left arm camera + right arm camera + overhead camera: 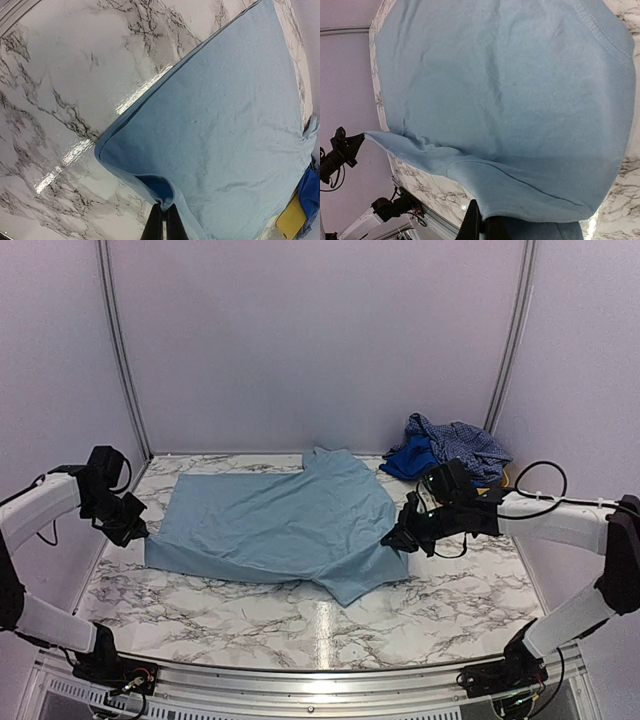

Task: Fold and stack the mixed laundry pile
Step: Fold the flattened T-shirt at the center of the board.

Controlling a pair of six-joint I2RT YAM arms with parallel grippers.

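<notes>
No readable txt, labels, brands or nos. — not on the sky-blue T-shirt (280, 520), not elsewhere

In the top view both arms share one build: smooth white tubular shells between bulky black joint housings. The left arm (40, 508), at the left edge, has a black wrist block and a black left gripper (140, 533). The right arm (555, 522), at the right edge, has a thin black cable (540, 472) looping above its white shell, and a black right gripper (393, 540) with a small pale patch beside it. Black bases (100, 668) at the bottom corners trail thin wires. At the bottom edge of each wrist view the fingers (154, 227) are slim, dark and tapered.
</notes>
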